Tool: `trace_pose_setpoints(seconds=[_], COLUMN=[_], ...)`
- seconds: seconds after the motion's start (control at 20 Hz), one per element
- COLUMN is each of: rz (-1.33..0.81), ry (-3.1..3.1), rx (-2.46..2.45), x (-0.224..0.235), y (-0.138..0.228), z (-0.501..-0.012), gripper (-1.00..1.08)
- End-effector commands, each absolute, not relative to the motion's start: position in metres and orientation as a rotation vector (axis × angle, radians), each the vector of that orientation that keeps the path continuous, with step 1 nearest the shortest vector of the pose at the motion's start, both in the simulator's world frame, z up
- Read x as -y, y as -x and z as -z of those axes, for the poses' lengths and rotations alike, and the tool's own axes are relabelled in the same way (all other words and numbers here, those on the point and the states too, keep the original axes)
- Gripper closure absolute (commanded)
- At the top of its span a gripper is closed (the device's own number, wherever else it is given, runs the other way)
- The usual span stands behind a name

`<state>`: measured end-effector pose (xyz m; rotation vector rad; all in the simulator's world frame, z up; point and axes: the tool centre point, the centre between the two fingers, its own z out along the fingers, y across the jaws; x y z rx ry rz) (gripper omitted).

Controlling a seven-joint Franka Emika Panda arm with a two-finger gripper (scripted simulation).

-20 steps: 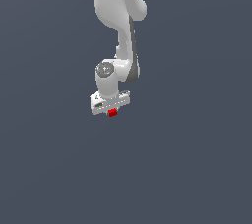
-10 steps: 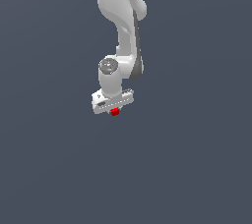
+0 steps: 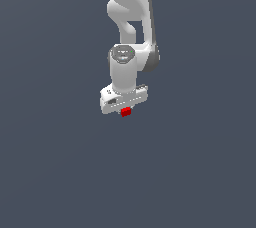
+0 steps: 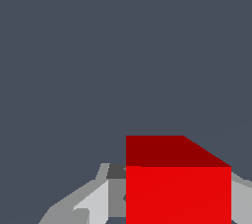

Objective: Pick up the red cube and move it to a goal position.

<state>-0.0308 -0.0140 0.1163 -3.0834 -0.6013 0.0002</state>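
The red cube [image 3: 126,111] is tiny and bright red, and it sits right under the white gripper [image 3: 125,110] near the middle of the exterior view. In the wrist view the red cube [image 4: 178,183] fills the space between the grey fingers [image 4: 93,203], which press on its sides. The gripper is shut on the cube. The fingertips are hidden behind the cube and the hand in the exterior view. No goal marker shows in either view.
The white arm [image 3: 131,37] rises from the gripper to the top edge of the exterior view. Everything around it is a plain dark grey-blue surface [image 3: 60,172].
The arm has turned and shifted a little toward the exterior view's right and up, carrying the red cube with it in the shut gripper.
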Motion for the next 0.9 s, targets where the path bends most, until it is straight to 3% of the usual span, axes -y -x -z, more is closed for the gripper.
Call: trace_pose_setpoints(seconds=[0.0, 0.45, 0.85], rz=[0.0, 0.0, 0.0], ry=[3.084, 3.084, 3.084], rx=[0.601, 0.601, 0.601], x=[-0.001, -0.048, -0.069], y=[0.02, -0.016, -0.035], z=[-0.139, -0.212, -0.245], gripper=[1.08, 1.08, 1.08])
